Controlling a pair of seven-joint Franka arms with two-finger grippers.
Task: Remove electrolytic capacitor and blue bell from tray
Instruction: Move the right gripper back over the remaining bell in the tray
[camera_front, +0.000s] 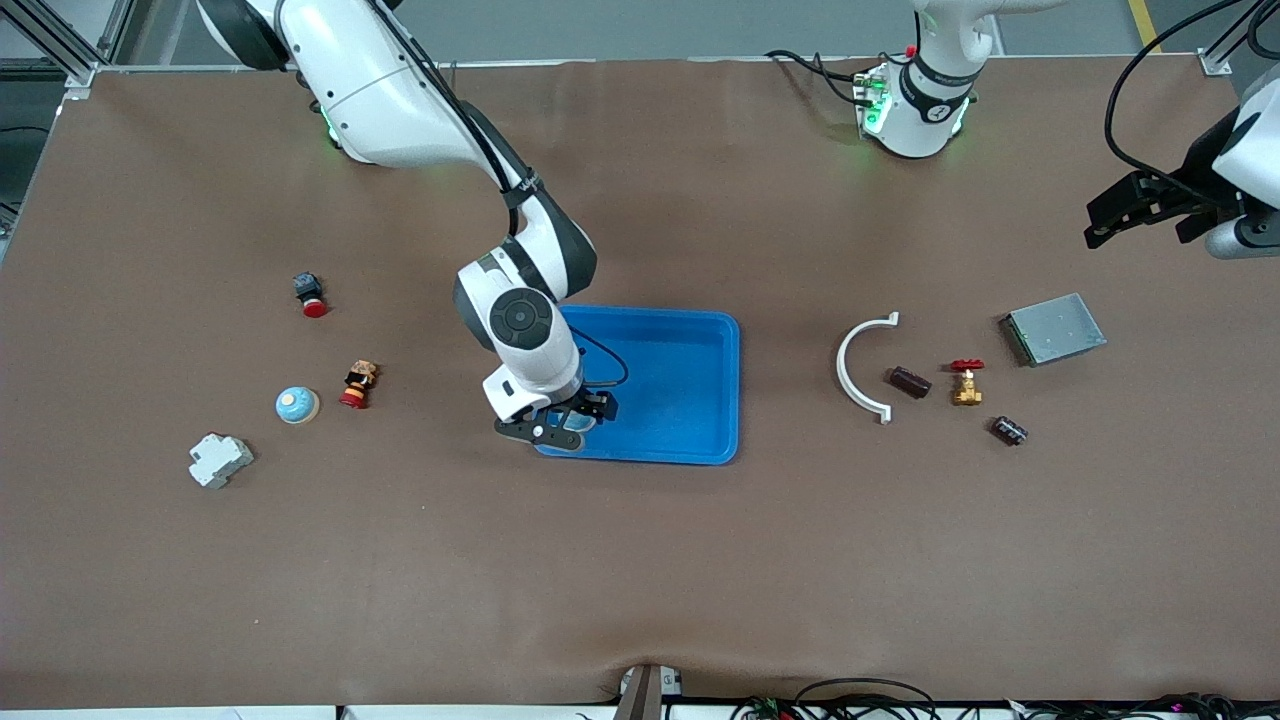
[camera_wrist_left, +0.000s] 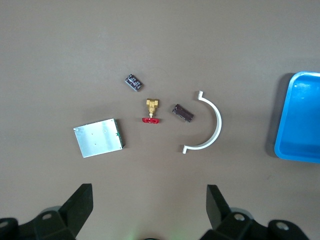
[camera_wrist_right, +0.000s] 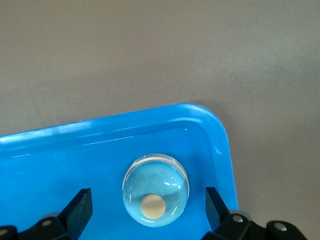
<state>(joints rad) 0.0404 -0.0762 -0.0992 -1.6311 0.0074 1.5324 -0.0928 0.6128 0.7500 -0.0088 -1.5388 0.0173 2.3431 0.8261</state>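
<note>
A light-blue dome bell (camera_wrist_right: 156, 181) with a cream button sits in the blue tray (camera_front: 690, 400), in the corner nearest the front camera at the right arm's end. My right gripper (camera_front: 568, 424) is low over it and open, a finger on each side and not touching it. A dark brown cylindrical capacitor (camera_front: 910, 381) lies on the table beside a white curved clip (camera_front: 858, 368). My left gripper (camera_front: 1140, 212) hangs open and empty, high over the left arm's end of the table. In the left wrist view the capacitor (camera_wrist_left: 182, 113) shows well below the left gripper (camera_wrist_left: 150, 202).
A brass valve with a red handle (camera_front: 966, 382), a small dark component (camera_front: 1009, 431) and a grey metal box (camera_front: 1052, 329) lie near the capacitor. Toward the right arm's end are another light-blue dome (camera_front: 297, 404), a small figurine (camera_front: 358, 384), a red-capped button (camera_front: 310, 294) and a white block (camera_front: 219, 459).
</note>
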